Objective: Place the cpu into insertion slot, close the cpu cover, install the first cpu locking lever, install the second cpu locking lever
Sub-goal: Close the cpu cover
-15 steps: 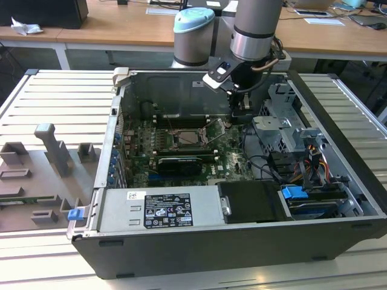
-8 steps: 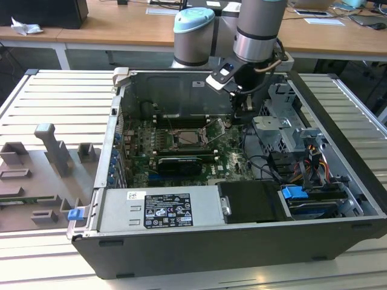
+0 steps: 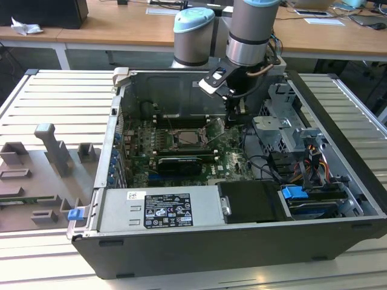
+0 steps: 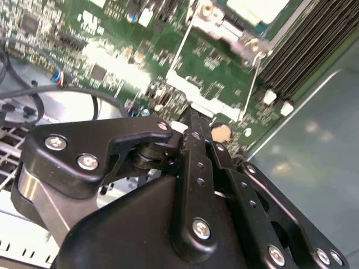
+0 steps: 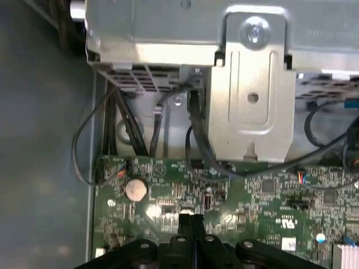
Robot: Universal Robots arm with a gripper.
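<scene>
Silvery thin metal frame, the cpu cover (image 4: pixel 208 95), stands raised just before your black gripper (image 4: pixel 190 116), fingers pressed together, empty; beyond its hinge the pale square cpu (image 4: pixel 257 8) sits in the dark metal-rimmed insertion slot (image 3: pixel 174 139)

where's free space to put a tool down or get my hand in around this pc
Bare slatted table lies at the exterior view's left, behind the grey fixture blocks and beside the case, and in a strip at the exterior view's right. Inside the case it is crowded: the claw hangs over the green board, with cables and the drive cage close by.
</scene>
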